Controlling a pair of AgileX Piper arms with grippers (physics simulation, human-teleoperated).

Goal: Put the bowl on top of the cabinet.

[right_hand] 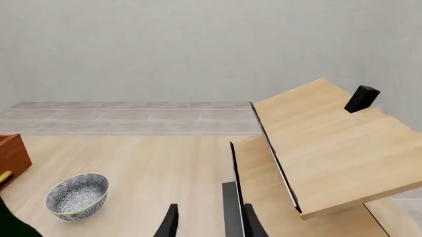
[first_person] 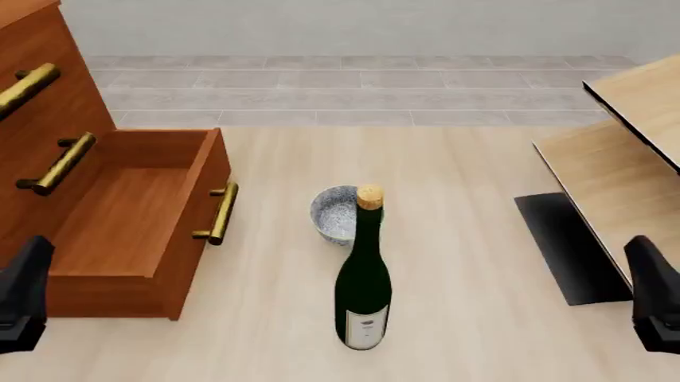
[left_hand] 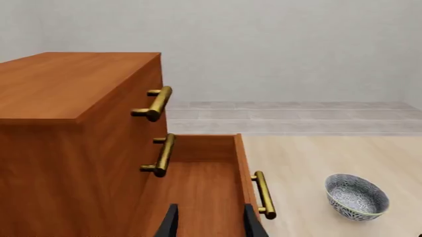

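The bowl (first_person: 338, 213) is small, white-grey with blue speckles, and stands upright on the table just behind the bottle. It also shows in both wrist views, as the bowl (left_hand: 356, 196) and the bowl (right_hand: 77, 196). The reddish-brown cabinet (first_person: 43, 119) fills the left side, with its bottom drawer (first_person: 127, 215) pulled out. The cabinet's flat top (left_hand: 66, 81) is bare. My left gripper (left_hand: 211, 217) hangs open over the open drawer, well apart from the bowl. My right gripper (right_hand: 211, 217) is open too, to the right of the bowl and holding nothing.
A dark green corked bottle (first_person: 364, 278) stands upright directly in front of the bowl. Pale wood furniture with a black edge (first_person: 622, 151) tilts at the right, with a small black block (right_hand: 361, 98) on it. Brass handles (left_hand: 157, 103) stick out from the cabinet front.
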